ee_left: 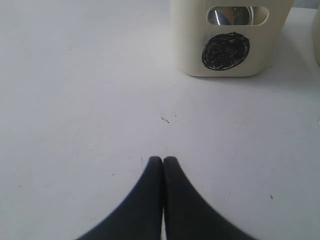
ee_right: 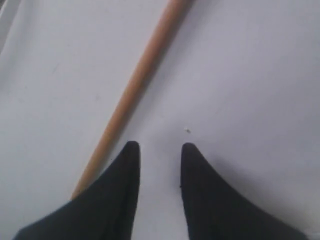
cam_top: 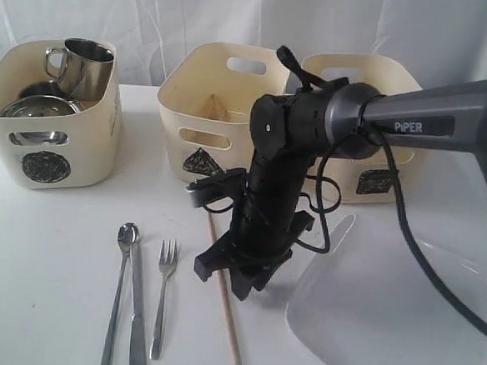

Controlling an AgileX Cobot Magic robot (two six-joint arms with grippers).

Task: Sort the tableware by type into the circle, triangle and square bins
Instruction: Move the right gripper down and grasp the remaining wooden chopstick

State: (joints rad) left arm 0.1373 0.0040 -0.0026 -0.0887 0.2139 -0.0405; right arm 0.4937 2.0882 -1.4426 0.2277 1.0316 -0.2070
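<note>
On the white table lie a steel spoon point(cam_top: 122, 283), knife point(cam_top: 138, 313), fork point(cam_top: 163, 294) and one wooden chopstick point(cam_top: 227, 319). My right gripper point(cam_top: 241, 282) points down just above the chopstick's middle. Its jaws stand open point(ee_right: 160, 146) with only bare table between them, and the chopstick point(ee_right: 135, 85) runs just outside one finger. The large white plate point(cam_top: 384, 318) sits at the front right. A steel mug point(cam_top: 85, 63) and another steel vessel point(cam_top: 40, 106) are in the circle bin point(cam_top: 48, 165). A wooden tip point(cam_top: 215, 107) shows in the triangle bin point(cam_top: 204, 142). My left gripper point(ee_left: 163, 160) is shut and empty over bare table, facing the circle bin point(ee_left: 230, 50). The bowl is in view.
The square bin point(cam_top: 378, 171) stands at the back right, partly behind the right arm point(cam_top: 423, 120) and its cable point(cam_top: 407, 236). White curtains hang behind the table. The left arm is out of the exterior view.
</note>
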